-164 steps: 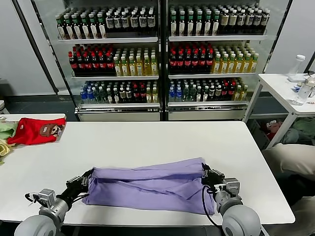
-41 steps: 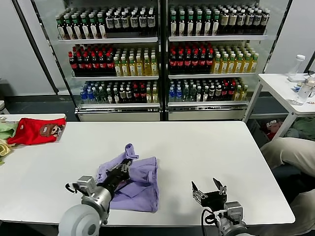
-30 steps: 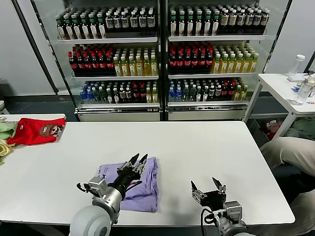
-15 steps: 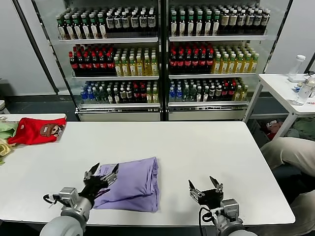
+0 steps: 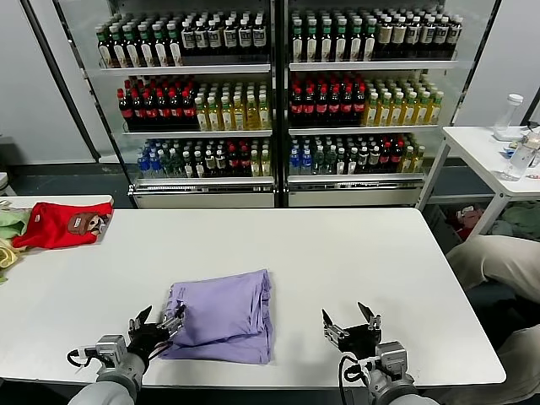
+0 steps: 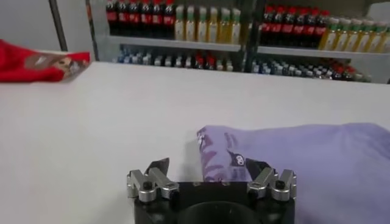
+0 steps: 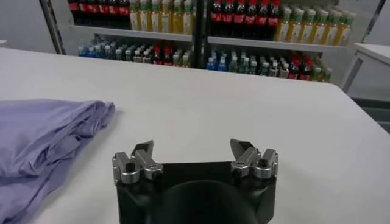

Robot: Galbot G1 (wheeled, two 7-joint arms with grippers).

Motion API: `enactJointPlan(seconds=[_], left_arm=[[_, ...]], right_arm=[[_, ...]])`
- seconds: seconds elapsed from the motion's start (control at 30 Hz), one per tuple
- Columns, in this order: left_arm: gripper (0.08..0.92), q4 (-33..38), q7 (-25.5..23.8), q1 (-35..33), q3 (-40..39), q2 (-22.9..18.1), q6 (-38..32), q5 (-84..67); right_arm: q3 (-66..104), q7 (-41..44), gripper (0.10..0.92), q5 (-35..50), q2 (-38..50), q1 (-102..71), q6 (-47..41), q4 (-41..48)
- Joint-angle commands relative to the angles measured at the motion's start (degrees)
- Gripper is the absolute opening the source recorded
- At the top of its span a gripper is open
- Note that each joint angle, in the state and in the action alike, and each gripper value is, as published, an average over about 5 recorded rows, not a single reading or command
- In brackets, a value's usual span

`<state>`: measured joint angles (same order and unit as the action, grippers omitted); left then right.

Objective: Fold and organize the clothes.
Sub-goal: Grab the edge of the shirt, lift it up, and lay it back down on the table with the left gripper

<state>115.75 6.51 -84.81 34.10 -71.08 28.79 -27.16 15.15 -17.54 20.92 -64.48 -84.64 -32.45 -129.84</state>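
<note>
One folded lavender T-shirt (image 5: 224, 315), print letters unreadable; left gripper (image 5: 157, 321) wide beside it; right gripper (image 5: 350, 319) wide, apart.

1. The T-shirt (image 6: 304, 164) is cut by the left wrist view's edge at 3 o'clock; its print is mostly folded under.
2. The red shirt (image 6: 36, 58) is cut at 9 o'clock.
3. Bottle (image 5: 278, 101) labels are too small to read.
</note>
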Motion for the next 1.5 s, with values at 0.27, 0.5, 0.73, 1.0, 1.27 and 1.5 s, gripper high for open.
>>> enactJointPlan(seconds=[0.27,0.5,0.73,1.0,1.27,1.5], left_arm=[[0.619,-2.0,3.4,0.2,-1.0,-1.5,0.7,-11.3],[0.403,-2.9,3.7,1.2,-1.4,-1.8,1.5,-11.1],[0.195,0.4,2.6,0.9,1.2,-1.6,2.2,-9.1],[0.104,9.0,-4.1,-3.1,27.1,5.5,4.6,-8.7],[0.104,1.4,-12.9,-6.8,42.6,19.0,4.7,-6.9],[0.104,4.4,-13.0,-6.6,35.0,22.9,4.8,-6.1]], right_arm=[[-0.2,0.0,0.823,-0.6,0.0,0.0,-0.1,-0.1],[-0.1,0.0,0.823,-0.8,-0.2,-0.2,-0.1,-0.2],[0.4,0.0,0.823,-0.9,-0.3,-0.7,-0.1,-0.6],[1.7,0.1,0.823,-0.6,0.5,-1.4,-0.1,-1.2],[0.9,0.4,0.823,-0.6,0.4,-0.6,0.1,-0.2],[0.7,0.7,0.823,-0.6,0.4,-0.3,0.2,-0.1]])
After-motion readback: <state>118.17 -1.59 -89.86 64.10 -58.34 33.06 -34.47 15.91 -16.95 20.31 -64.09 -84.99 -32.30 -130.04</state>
